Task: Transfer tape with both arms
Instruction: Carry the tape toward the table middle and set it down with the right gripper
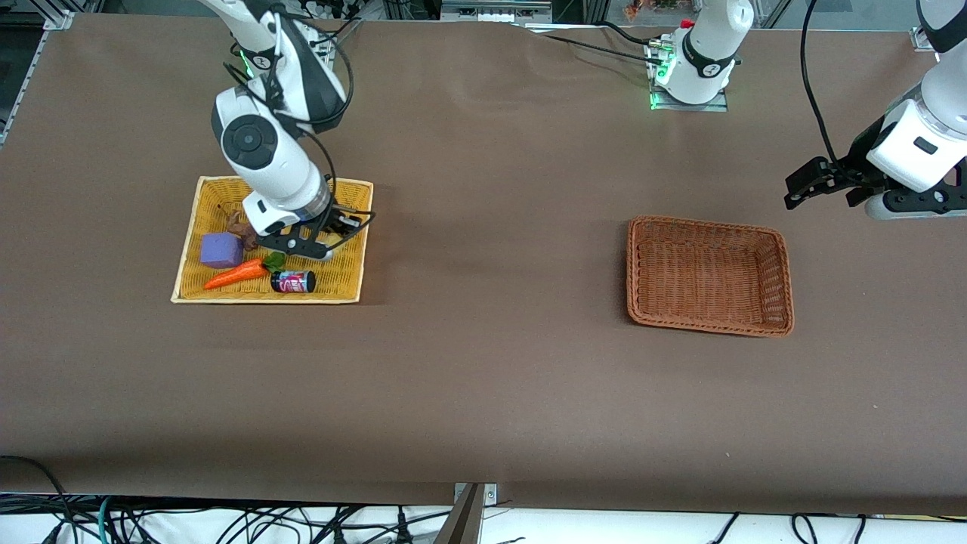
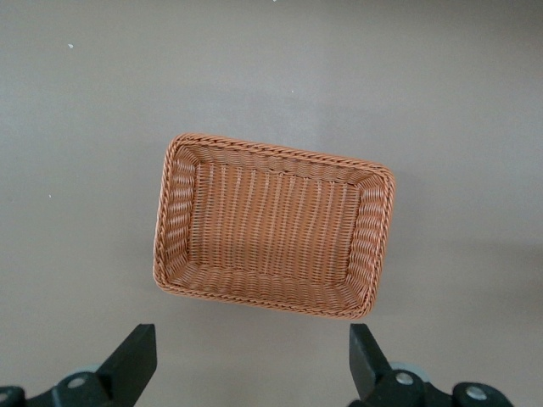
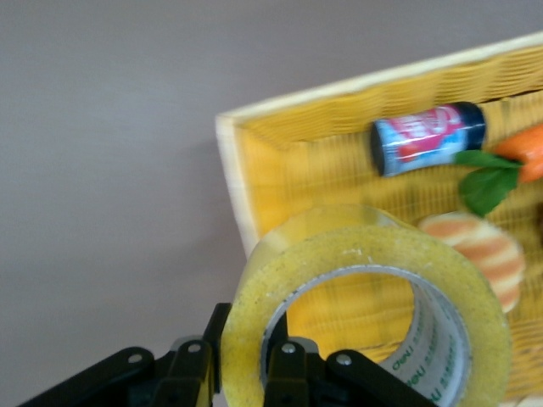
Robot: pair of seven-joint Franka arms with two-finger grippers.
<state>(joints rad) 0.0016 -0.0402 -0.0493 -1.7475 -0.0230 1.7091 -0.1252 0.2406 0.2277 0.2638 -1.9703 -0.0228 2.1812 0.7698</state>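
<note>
The right end effector (image 3: 246,373) is being closed on the wall of the tape (image 3: 365,305), one finger inside the grey core and one outside, with the roll held just above the yellow basket (image 1: 195,249) in the upper left of the front view. In the right wrist view the tape is filling the lower centre of the frame, and a small can (image 3: 428,137), a carrot toy (image 3: 526,153) and a striped croissant toy (image 3: 479,254) are being seen lying in the basket beneath it; a purple block (image 1: 221,250) is also lying there in the front view. The left end effector (image 1: 823,185) is being held wide and empty, waiting over bare tabletop (image 1: 483,378) at the right edge of the front view, with the empty brown basket (image 1: 709,276) lying lower in that frame and filling the centre of the left wrist view. The step in hand is judged to be the lift ahead of a handover. For this to be done well, the roll should be raised straight up until the basket rim is cleared, the pinch on the thin wall should be kept firm so the ring is not swinging, and the free half of the ring should be presented toward the left arm so that a clean grasp is being offered.
</note>
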